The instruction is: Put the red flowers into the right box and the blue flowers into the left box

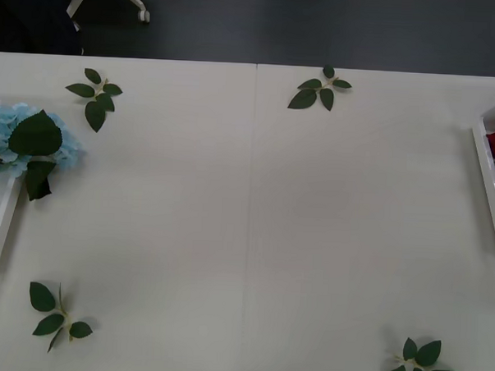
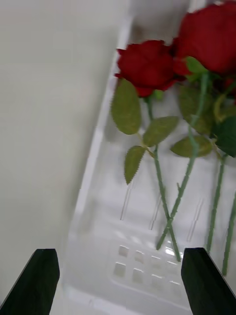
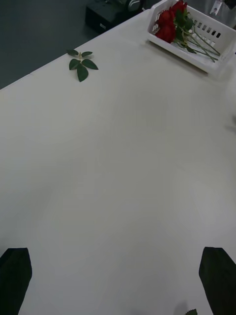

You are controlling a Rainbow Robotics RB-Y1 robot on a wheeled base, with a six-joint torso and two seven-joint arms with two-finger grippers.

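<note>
The red flowers (image 2: pixel 152 66) lie in the right box (image 2: pixel 98 147) at the bench's (image 1: pixel 246 218) right edge; the blue flowers (image 1: pixel 11 138) lie at its left edge. The right end effector (image 2: pixel 118 285) is partly open and the left end effector (image 3: pixel 118 280) is spread wide, both holding nothing.

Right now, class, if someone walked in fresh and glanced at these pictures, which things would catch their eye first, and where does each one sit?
The deep red artificial roses stand out first, lying in the shallow white rectangular tray at the table's right edge. Next come the pale sky-blue fluffy flower clusters with dark green leaves at the left edge. Four small bloomless green leaf sprigs lie spread out on the white table.
</note>
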